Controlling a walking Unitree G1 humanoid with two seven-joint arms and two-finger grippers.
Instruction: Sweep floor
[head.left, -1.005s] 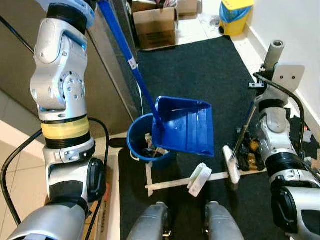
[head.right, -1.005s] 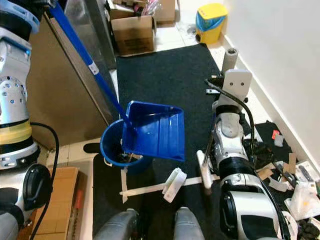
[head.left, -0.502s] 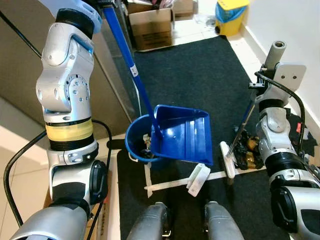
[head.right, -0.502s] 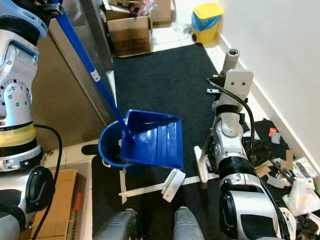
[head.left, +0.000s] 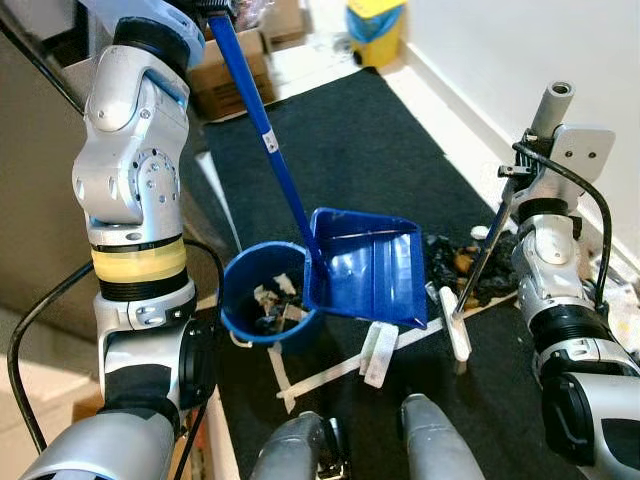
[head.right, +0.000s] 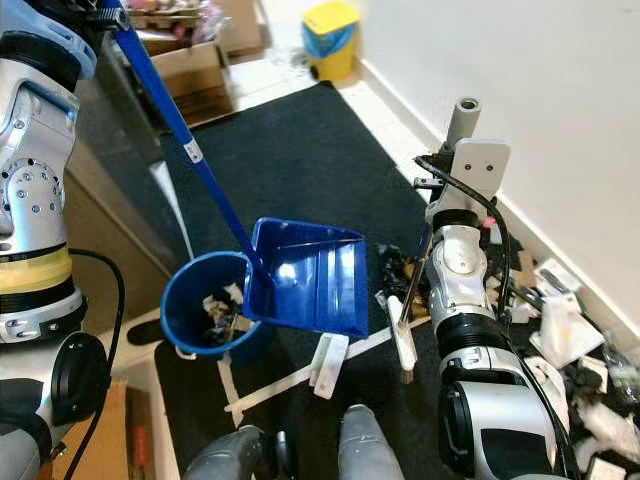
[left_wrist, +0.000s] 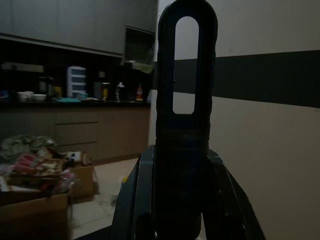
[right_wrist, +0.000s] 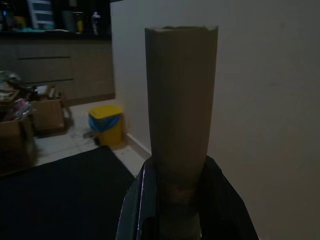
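A blue dustpan (head.left: 368, 272) hangs tilted beside a blue bucket (head.left: 262, 300), its handle-side edge at the bucket's rim. Its long blue handle (head.left: 262, 125) runs up to my raised left arm. In the left wrist view my left gripper (left_wrist: 180, 200) is shut on the slotted handle end (left_wrist: 185, 75). My right gripper (right_wrist: 181, 200) is shut on the tan broom handle (right_wrist: 181, 95). The broom stick (head.left: 485, 255) slants down to a white broom head (head.left: 452, 325) on the black mat (head.left: 350, 150), next to a pile of dark litter (head.left: 465, 270).
The bucket holds scraps of litter. A white flat piece (head.left: 378, 352) and white tape strips (head.left: 320, 375) lie on the mat near my feet. A yellow bin (head.left: 375, 18) and a cardboard box (head.left: 235, 75) stand at the far end. White wall (head.right: 560, 100) and more litter (head.right: 590, 400) on the right.
The whole view has swung, so the camera moved. The dustpan now sits further off the bucket, baring the litter inside. Broom head is closer to the pan.
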